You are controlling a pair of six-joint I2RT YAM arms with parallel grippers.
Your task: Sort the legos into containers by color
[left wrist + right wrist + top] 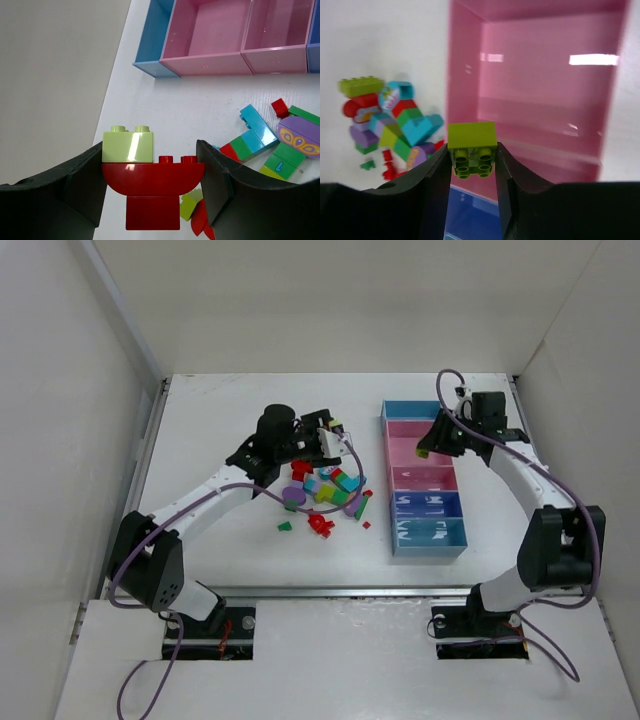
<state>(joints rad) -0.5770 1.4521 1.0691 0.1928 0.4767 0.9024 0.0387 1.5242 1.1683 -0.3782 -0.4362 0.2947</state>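
Left pincer (151, 150) clamps a glossy curved red brick (152, 177); right pincer (472, 150) clamps a square, studded plastic lime brick (471, 137).

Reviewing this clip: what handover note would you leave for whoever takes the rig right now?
Left tool shut on red curved brick, a pale-green brick stacked on it, beside the pile.
Right tool shut on lime brick above a pink bin.
Done: no brick visible in the bin strip yet.
Remaining: release both, then sort the pile by color.
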